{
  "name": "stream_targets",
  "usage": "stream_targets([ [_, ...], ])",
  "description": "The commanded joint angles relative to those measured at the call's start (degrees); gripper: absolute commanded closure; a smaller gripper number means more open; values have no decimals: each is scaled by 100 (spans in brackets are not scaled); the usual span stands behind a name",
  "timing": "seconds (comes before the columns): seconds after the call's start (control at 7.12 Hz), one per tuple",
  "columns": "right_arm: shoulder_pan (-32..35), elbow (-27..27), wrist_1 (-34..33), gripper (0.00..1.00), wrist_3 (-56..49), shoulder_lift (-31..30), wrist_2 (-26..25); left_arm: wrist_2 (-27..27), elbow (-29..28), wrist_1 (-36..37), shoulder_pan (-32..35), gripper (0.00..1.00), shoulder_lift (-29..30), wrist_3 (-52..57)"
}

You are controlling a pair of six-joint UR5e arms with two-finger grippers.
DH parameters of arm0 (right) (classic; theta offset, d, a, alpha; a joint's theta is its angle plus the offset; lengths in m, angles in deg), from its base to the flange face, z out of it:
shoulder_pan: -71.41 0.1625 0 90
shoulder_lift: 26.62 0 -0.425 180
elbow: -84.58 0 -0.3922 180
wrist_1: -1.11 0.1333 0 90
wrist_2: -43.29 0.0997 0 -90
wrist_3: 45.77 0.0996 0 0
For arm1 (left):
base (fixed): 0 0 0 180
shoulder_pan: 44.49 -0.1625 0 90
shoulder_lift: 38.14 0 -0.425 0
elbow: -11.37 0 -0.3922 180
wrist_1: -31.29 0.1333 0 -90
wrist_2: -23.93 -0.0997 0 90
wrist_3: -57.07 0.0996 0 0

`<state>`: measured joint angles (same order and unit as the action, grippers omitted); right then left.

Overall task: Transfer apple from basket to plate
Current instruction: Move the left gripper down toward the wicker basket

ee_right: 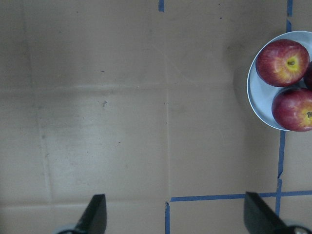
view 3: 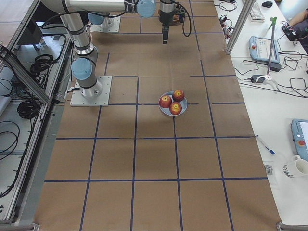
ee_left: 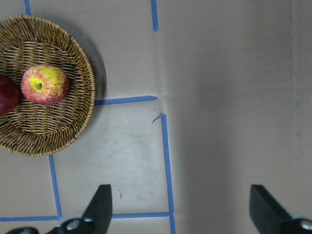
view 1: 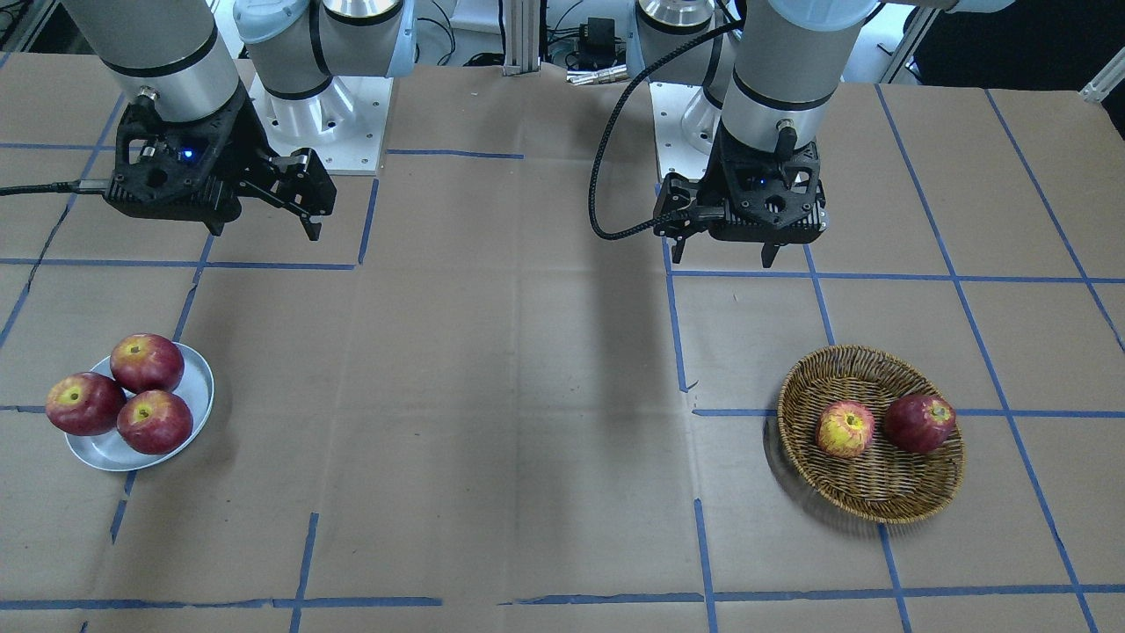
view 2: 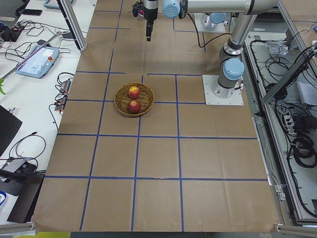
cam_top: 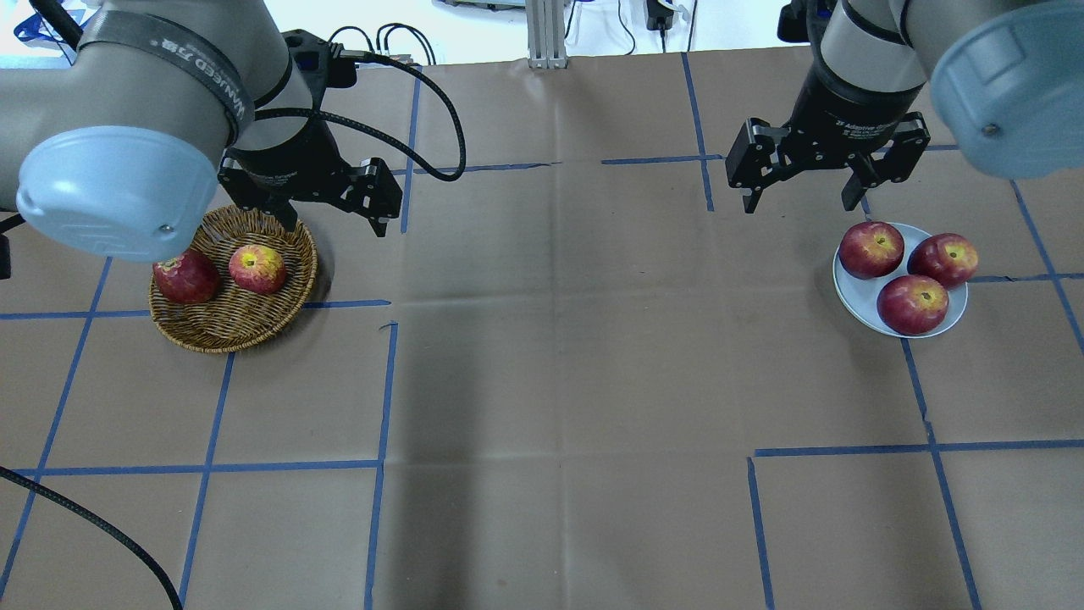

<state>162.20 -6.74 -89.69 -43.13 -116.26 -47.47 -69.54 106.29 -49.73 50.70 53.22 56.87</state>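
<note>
The yellow-patched apple [cam_top: 257, 268] lies in the brown wicker basket [cam_top: 220, 335] beside a dark red apple [cam_top: 186, 278]; it also shows in the left wrist view [ee_left: 45, 84] and the front view [view 1: 845, 429]. My left gripper [cam_top: 336, 227] is open and empty, raised above the table just past the basket's near right edge. The pale plate [cam_top: 855, 296] sits at the right and holds three dark red apples. My right gripper [cam_top: 798, 205] is open and empty, raised above the table just off the plate's near left side.
Brown cardboard with blue tape lines [cam_top: 381, 381] covers the table. The stretch between basket and plate holds no objects. The arms' base plates [view 1: 352, 123] stand at the robot's edge. Operators' desks with cables border the table in the side views.
</note>
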Motion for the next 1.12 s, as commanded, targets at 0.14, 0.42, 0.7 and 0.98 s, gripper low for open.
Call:
stream_targets([
  [0.14, 0, 0, -7, 0, -9, 16, -3, -30, 9, 8, 0, 1, -48, 3],
  [0.42, 0, 0, -8, 0, 0, -10, 14, -65, -157, 16, 0, 1, 13, -6],
  [0.7, 0, 0, -7, 0, 0, 8, -3, 13, -167, 42, 9, 1, -48, -24],
  [0.98, 0, 0, -7, 0, 0, -1, 5, -13, -97, 60, 0, 1, -22, -6],
])
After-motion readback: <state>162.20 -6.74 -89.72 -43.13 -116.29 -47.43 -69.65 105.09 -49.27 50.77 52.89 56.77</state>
